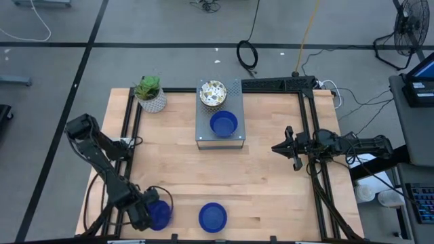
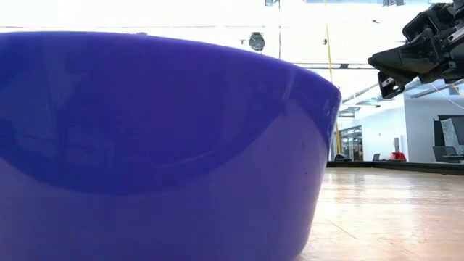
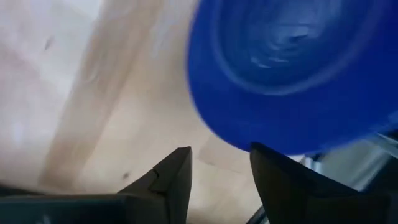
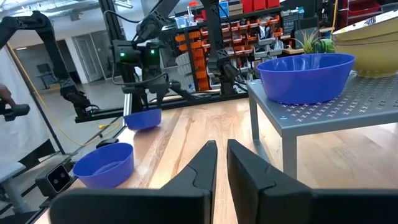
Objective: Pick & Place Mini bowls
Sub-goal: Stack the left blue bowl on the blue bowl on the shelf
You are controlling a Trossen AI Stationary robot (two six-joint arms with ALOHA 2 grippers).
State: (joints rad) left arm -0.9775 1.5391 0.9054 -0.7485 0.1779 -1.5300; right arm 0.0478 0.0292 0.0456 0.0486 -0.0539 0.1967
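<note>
Two blue mini bowls sit near the table's near edge. One blue bowl [image 1: 213, 217] fills the low view [image 2: 145, 145]. The other blue bowl [image 1: 161, 214] [image 4: 142, 119] lies partly under my left gripper [image 1: 146, 215] [image 3: 221, 165], which is open, fingers pointing down at the bowl's rim [image 3: 249, 146]. A third blue bowl [image 1: 224, 124] [image 4: 305, 76] and the stacked speckled bowls [image 1: 212, 93] [image 4: 373, 53] rest on a grey perforated stand [image 1: 220, 139]. My right gripper [image 1: 281, 147] [image 4: 222, 162] [image 2: 384, 72] hovers shut, above the table's right side. My left gripper comes at the blue bowl from above, and the bowl's rim [image 3: 249, 146] overlaps one fingertip [image 3: 267, 163]. The other finger [image 3: 177, 168] stands outside the bowl over bare wood. Whether either finger touches the bowl, I cannot tell.
A white textured pot with a green plant [image 1: 150, 95] stands at the far left corner. A black frame [image 1: 308, 135] borders the table, and cables run along its right side. Bare wood [image 1: 203, 176] lies between the stand and the near bowls.
</note>
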